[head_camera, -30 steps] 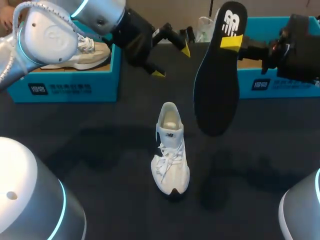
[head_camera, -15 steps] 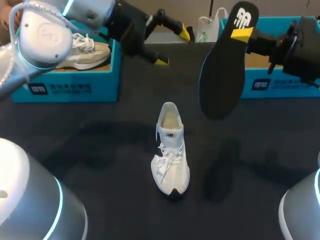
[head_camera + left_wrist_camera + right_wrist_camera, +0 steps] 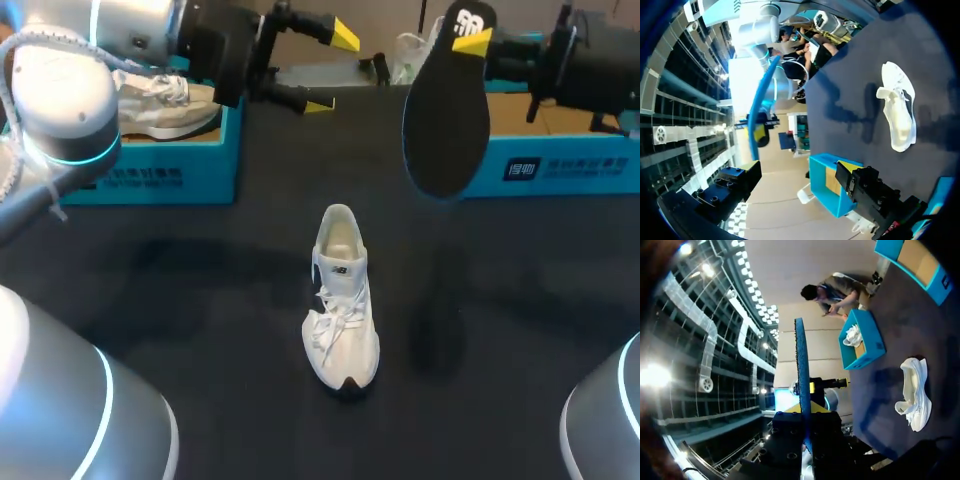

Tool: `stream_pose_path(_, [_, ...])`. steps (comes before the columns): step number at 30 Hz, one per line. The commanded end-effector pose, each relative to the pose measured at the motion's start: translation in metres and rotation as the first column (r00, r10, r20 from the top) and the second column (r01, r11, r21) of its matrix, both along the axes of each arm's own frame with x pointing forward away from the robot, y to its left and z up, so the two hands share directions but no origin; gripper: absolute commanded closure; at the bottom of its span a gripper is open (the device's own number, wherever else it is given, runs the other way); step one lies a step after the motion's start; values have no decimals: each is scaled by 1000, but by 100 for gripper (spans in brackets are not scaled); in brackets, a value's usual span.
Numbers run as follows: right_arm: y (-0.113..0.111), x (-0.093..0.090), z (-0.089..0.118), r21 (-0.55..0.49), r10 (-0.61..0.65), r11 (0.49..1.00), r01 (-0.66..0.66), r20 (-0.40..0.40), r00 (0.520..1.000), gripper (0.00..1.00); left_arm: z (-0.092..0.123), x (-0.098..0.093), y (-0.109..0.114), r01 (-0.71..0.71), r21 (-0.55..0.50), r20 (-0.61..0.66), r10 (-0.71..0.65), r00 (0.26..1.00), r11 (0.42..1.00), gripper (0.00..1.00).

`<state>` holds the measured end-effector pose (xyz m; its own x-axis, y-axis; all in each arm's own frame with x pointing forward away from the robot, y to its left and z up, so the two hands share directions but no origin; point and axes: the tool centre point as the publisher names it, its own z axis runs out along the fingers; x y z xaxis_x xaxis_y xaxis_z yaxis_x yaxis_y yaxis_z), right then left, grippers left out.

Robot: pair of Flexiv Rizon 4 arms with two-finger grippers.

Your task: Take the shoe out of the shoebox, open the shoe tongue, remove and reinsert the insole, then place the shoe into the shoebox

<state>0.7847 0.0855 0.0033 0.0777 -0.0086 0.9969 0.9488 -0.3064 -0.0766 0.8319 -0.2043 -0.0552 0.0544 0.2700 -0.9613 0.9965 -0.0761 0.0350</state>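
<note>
A white shoe (image 3: pixel 340 298) stands on the dark table (image 3: pixel 200 330), toe toward the front edge, its opening bare. My right gripper (image 3: pixel 470 40) is shut on the heel end of the black insole (image 3: pixel 445 120), which hangs in the air behind and to the right of the shoe. In the right wrist view the insole (image 3: pixel 801 385) shows edge-on between the fingers, with the shoe (image 3: pixel 915 390) far below. My left gripper (image 3: pixel 332 70) is open and empty, high at the back left of the shoe. Its wrist view shows the shoe (image 3: pixel 897 112) and the insole (image 3: pixel 760 107).
A blue shoebox (image 3: pixel 130 180) at the back left holds a second pale shoe (image 3: pixel 165 105). Another blue shoebox (image 3: pixel 560 170) stands at the back right, under my right arm. White rounded robot covers fill the front corners.
My right gripper has moved the insole farther back. My left arm has lifted and swung back toward the left shoebox, its fingers still apart. The shoe has not moved.
</note>
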Motion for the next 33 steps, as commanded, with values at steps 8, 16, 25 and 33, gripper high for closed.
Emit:
stream_pose_path(8, [16,71,-12,-45,115,992,-121,-115,987,100,14,-23,2,-7,-161,4,8,1000,987,0])
stream_pose_path(16, [19,77,-16,-42,104,993,-110,-126,987,100,14,-28,-3,-12,-133,-7,11,1000,991,0])
stream_pose_path(25, [19,77,-16,-42,104,993,-110,-126,987,100,14,-28,-3,-12,-133,-7,11,1000,991,0])
stream_pose_path(33, [30,75,-19,-5,87,996,-88,-94,992,100,10,-25,-10,-19,-217,25,25,999,976,0])
